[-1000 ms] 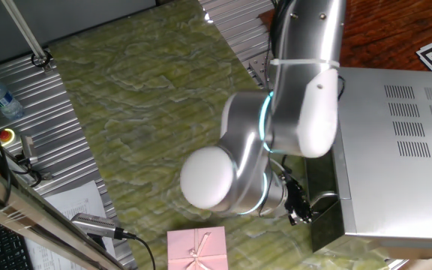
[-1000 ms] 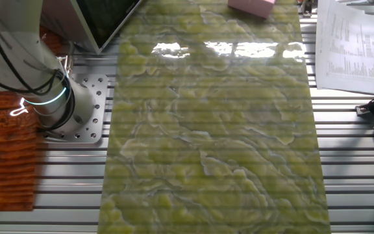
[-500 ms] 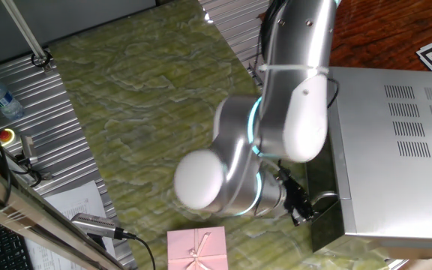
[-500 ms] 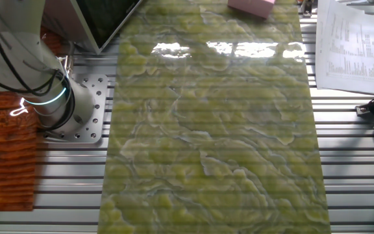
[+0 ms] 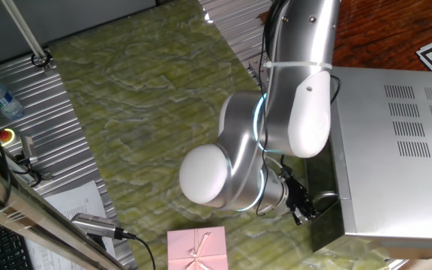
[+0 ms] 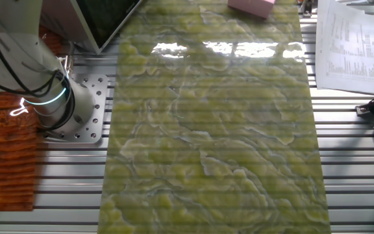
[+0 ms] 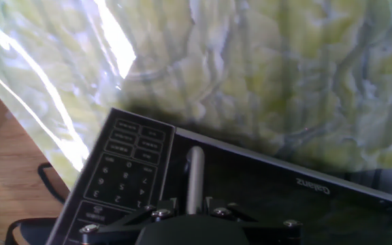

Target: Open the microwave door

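One arm is reaching down beside the microwave (image 5: pixel 392 142), which is sitting at the edge of the green marbled surface (image 5: pixel 141 112). The microwave door (image 7: pixel 264 197) with its silver handle (image 7: pixel 194 178) is standing upright in front of the gripper (image 7: pixel 194 216); whether its fingers are clasping the bar cannot be told.

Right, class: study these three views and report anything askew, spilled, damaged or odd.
Nothing stands out. The microwave sits squarely, its door looks intact, and the pink box lies flat on the table. No spills.
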Tool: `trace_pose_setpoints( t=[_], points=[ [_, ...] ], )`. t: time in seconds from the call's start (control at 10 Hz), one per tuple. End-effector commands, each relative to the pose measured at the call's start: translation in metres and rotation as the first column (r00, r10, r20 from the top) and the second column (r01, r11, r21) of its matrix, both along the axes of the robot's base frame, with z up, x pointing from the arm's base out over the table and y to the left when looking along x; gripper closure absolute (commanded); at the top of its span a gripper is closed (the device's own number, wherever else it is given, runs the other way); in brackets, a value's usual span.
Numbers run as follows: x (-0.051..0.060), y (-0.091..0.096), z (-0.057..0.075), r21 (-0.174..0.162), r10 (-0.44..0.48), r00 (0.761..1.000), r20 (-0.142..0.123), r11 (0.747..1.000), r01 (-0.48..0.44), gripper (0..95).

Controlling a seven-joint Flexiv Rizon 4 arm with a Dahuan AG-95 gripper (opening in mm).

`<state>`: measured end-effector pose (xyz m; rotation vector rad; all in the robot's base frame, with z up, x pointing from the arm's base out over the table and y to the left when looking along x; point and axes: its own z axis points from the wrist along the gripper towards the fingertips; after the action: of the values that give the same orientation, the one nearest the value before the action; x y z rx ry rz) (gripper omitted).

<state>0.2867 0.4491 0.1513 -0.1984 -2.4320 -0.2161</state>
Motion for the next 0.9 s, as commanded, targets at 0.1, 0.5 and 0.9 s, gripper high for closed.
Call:
trace_pose_setpoints(
  t=[0.1, 0.5, 0.9],
  points=[
    [-0.0014, -0.0011, 0.0003, 0.003, 0.000, 1.000, -0.003, 1.000, 0.000, 76.0],
    [-0.0052, 0.0029, -0.0055, 0.004, 0.000, 1.000, -0.002, 1.000, 0.000, 95.0],
    [-0.0052, 0.0013, -0.0033, -0.009, -0.003, 1.000, 0.008, 1.000, 0.003, 95.0]
  ],
)
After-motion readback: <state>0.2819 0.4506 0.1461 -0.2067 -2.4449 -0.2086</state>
